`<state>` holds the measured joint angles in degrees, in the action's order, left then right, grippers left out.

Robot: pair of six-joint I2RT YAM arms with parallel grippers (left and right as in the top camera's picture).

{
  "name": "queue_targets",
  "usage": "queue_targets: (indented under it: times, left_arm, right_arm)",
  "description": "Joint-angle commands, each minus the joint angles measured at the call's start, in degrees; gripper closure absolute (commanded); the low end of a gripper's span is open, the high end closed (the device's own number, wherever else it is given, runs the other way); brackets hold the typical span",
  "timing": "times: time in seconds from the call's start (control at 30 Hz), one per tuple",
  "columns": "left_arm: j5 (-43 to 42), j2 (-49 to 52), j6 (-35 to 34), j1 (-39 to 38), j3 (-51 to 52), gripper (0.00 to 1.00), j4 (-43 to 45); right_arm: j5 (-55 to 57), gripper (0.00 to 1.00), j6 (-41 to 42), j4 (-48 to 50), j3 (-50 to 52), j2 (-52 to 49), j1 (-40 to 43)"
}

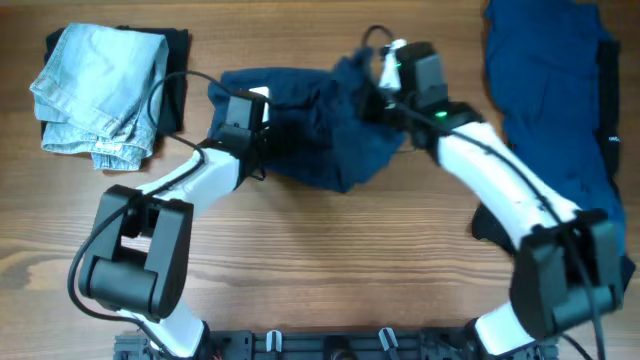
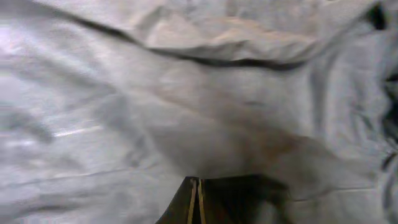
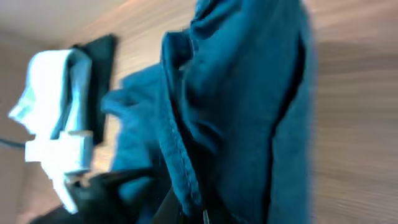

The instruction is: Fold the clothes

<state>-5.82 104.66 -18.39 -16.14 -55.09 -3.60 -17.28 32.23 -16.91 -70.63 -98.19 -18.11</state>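
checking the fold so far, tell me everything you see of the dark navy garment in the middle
The navy garment is soft, wrinkled cloth with a stitched seam, bunched in the middle of the wooden table. The left pincer pinches its left side, the right pincer its raised right end. It is not yet folded flat.

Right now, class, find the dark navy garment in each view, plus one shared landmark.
Overhead: dark navy garment bunched at top centre.
Left wrist: the garment apparently fills the frame, washed-out grey.
Right wrist: hanging folds, centre to right.
Landmark: pale denim piece, overhead top left, right wrist left edge; absent from left wrist.
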Motion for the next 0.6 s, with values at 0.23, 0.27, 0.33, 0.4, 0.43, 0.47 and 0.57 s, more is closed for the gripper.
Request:
queue_targets:
  times: [0.23, 0.27, 0.33, 0.4, 0.43, 0.47, 0.57]
  left_arm:
    - [0.39, -1.40, -0.04, 1.42, 0.31, 0.95, 0.15]
    - [0.42, -1.40, -0.04, 1.42, 0.31, 0.95, 0.17]
    - [0.87, -1.40, -0.04, 1.42, 0.31, 0.95, 0.35]
    - [1.05, -1.40, -0.02, 1.42, 0.31, 0.95, 0.59]
    - [1.03, -1.40, -0.04, 1.42, 0.31, 0.95, 0.96]
    - [1.03, -1.38, -0.02, 1.42, 0.31, 0.95, 1.14]
    - [1.03, -1.38, -0.04, 1.42, 0.31, 0.96, 1.68]
  right_arm:
    - [-0.09, 0.96, -11.37, -16.63, -4.26, 5.42, 13.20]
    - [-0.39, 0.96, -11.78, -17.75, -4.26, 5.42, 14.25]
    - [-0.76, 0.96, -12.79, -19.32, -4.26, 5.42, 16.22]
    - [-0.98, 0.96, -13.57, -20.52, -4.26, 5.42, 18.12]
    - [-2.16, 0.96, -14.91, -21.22, -4.26, 5.42, 19.17]
    - [-2.29, 0.96, -15.43, -21.53, -4.26, 5.42, 19.56]
    - [-2.03, 0.96, -17.14, -23.04, -4.26, 5.42, 20.70]
